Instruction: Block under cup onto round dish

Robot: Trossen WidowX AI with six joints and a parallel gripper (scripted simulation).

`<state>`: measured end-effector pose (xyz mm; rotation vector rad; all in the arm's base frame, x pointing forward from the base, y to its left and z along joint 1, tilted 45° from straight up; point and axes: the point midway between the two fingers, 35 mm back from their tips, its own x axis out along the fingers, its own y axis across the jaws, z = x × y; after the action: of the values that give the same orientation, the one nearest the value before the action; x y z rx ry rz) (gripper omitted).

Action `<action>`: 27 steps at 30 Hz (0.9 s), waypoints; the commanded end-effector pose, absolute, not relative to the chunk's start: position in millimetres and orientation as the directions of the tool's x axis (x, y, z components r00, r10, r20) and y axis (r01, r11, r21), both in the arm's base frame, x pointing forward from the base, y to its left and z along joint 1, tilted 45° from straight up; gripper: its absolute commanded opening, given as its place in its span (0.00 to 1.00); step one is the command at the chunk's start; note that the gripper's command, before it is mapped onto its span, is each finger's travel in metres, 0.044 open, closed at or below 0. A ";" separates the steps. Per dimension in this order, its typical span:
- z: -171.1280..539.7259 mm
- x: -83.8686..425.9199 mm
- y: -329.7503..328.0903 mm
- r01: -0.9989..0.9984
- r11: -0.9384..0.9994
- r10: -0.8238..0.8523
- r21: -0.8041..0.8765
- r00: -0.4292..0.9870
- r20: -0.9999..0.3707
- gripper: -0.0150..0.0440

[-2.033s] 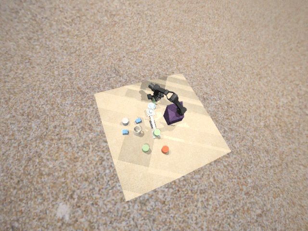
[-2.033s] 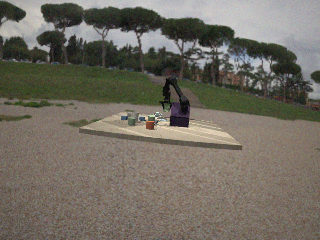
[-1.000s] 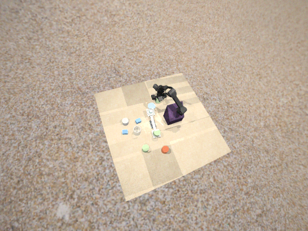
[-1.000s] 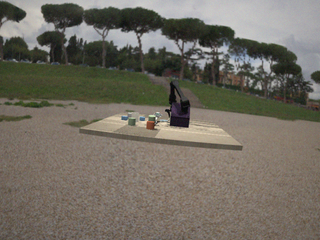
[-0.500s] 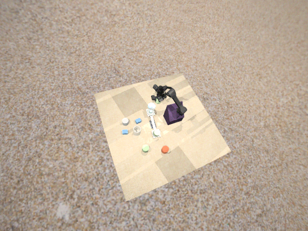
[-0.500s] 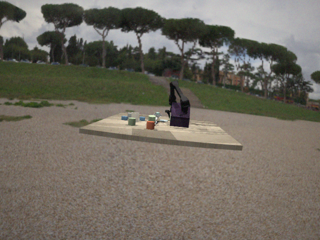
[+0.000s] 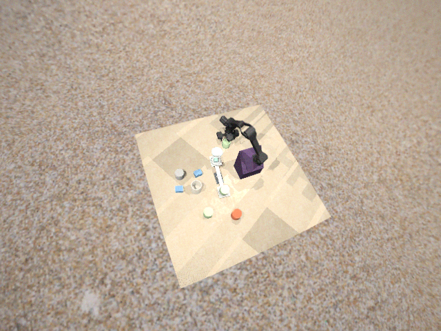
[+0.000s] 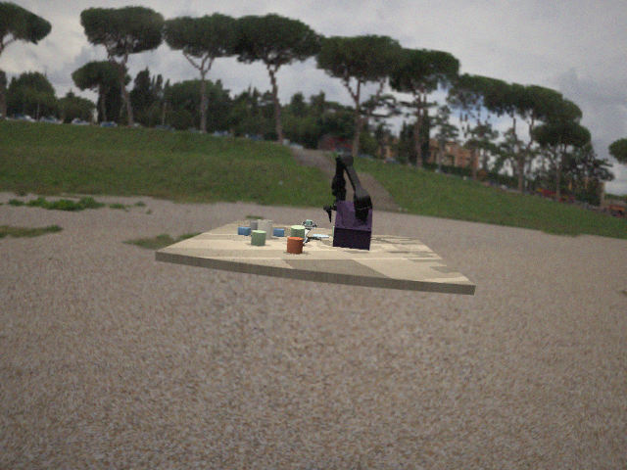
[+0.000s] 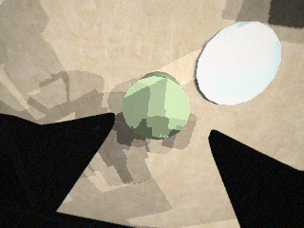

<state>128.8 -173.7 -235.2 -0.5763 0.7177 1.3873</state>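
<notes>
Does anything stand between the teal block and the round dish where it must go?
No obstacle is visible between them: the teal block is beside the dish, and the nearby green cup stands off that path.

Exterior view: the lifted cup beside the arm is almost wholly hidden behind the purple box (image 8: 353,230), right of centre, and the far pan's details are too small to read. Wrist view: claw (image 9: 161,125) fingers run off the lower left and lower right edges, and the dark patch at upper right is cut by the frame. Top view: the arm (image 7: 252,136) covers part of the purple box (image 7: 245,167), and the fingertips, above centre, are too small to make out.
</notes>
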 end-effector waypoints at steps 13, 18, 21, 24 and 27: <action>-104.0 280.2 -108.8 -0.973 0.188 0.684 0.137 0.030 -0.729 0.69; -87.1 293.4 -92.9 -0.970 0.192 0.693 0.147 0.028 -0.721 0.69; -87.1 293.4 -92.9 -0.970 0.192 0.693 0.147 0.028 -0.721 0.69; -92.5 293.7 -87.6 -0.970 0.192 0.693 0.147 0.028 -0.721 0.69; -97.8 293.8 -82.3 -0.970 0.192 0.693 0.147 0.028 -0.720 0.69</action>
<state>294.6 -89.5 -93.8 -0.4533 0.7807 1.3419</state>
